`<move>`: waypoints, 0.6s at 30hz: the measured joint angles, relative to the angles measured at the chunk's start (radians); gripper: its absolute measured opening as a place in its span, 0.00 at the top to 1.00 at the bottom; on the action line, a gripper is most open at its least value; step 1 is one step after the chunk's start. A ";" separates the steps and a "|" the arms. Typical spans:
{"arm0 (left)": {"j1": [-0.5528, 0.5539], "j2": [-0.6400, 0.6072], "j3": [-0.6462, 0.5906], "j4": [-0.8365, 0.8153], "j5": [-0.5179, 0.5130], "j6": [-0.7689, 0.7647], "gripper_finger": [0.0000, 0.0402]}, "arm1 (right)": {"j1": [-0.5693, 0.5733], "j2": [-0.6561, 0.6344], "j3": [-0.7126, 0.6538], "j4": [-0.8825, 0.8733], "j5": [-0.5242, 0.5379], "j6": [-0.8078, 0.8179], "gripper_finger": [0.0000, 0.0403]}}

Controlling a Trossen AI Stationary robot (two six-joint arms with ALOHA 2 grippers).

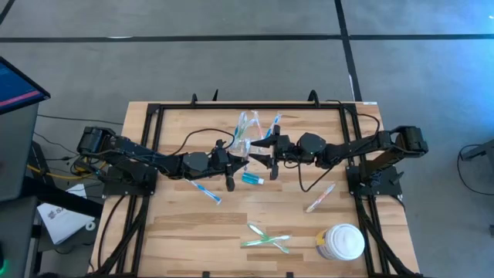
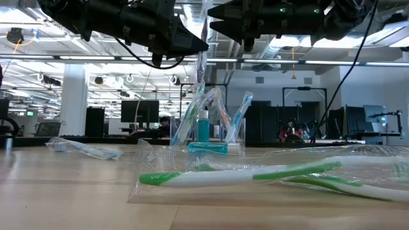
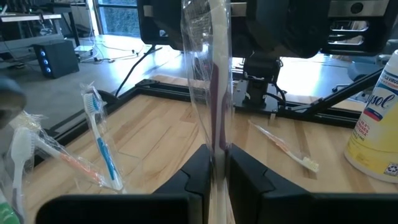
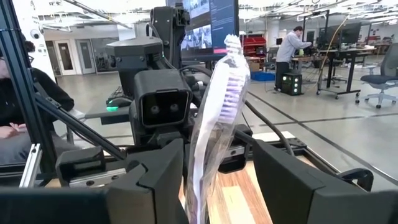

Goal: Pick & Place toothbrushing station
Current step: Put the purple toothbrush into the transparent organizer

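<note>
A toothbrush in a clear wrapper [image 2: 202, 38] stands upright in the air between my two grippers over the middle of the table. My left gripper [image 3: 217, 171] is shut on it. My right gripper [image 4: 217, 180] is open, with a finger on either side of the wrapped brush [image 4: 221, 106], whose bristle head is up. The clear holder [image 2: 208, 144] stands on the table behind, with several brushes sticking up out of it. A teal tube [image 1: 253, 179] lies near it. A blue brush [image 1: 205, 190], a pinkish one [image 1: 319, 198] and green ones [image 1: 266, 238] lie flat on the table. My left gripper pinches the wrapped toothbrush's handle [image 3: 216, 134] between its two fingers, through the clear wrapper. The fingers come level from the table's left and lie across the brush. The brush stands upright, lifted clear of the table, and reaches above and below the fingers.
A white lidded jar with a yellow label [image 1: 341, 242] stands at the near right corner. A black frame [image 1: 154, 116] runs around the wooden table top. Cables trail from both arms over the middle of the table.
</note>
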State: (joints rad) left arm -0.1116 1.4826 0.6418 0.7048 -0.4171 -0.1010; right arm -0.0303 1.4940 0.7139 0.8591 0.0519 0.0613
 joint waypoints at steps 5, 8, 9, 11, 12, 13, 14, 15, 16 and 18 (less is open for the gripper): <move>0.000 0.000 0.000 0.000 0.000 0.000 0.92 | 0.000 0.000 0.000 0.000 0.000 0.016 0.54; 0.001 0.000 0.000 0.000 0.000 0.000 0.92 | 0.002 0.049 0.010 0.024 0.000 0.017 0.55; 0.001 0.000 0.000 0.000 0.000 0.000 0.92 | 0.002 0.062 0.010 0.026 0.000 0.017 0.55; 0.001 0.000 0.000 0.000 0.000 0.000 0.92 | 0.002 0.109 0.049 0.061 -0.002 0.016 0.56; 0.001 0.000 0.000 -0.001 0.000 0.000 0.92 | 0.001 0.130 0.067 0.065 -0.002 0.007 0.56; 0.001 0.000 0.000 -0.001 0.000 0.000 0.92 | 0.000 0.142 0.076 0.053 -0.003 -0.009 0.56; 0.001 0.000 0.000 -0.004 0.000 0.000 0.92 | -0.001 0.152 0.085 0.035 -0.003 -0.027 0.56; 0.001 0.000 -0.001 -0.006 0.000 0.000 0.92 | -0.001 0.155 0.095 0.024 -0.003 -0.042 0.56; 0.001 -0.001 -0.005 -0.006 0.000 0.000 0.92 | -0.001 0.155 0.106 0.022 -0.003 -0.055 0.56; 0.001 -0.001 -0.017 -0.006 0.000 0.000 0.92 | -0.003 0.144 0.115 0.014 -0.003 -0.066 0.56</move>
State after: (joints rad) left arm -0.1108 1.4818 0.6250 0.6986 -0.4175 -0.1009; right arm -0.0334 1.6383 0.8286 0.8730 0.0493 -0.0045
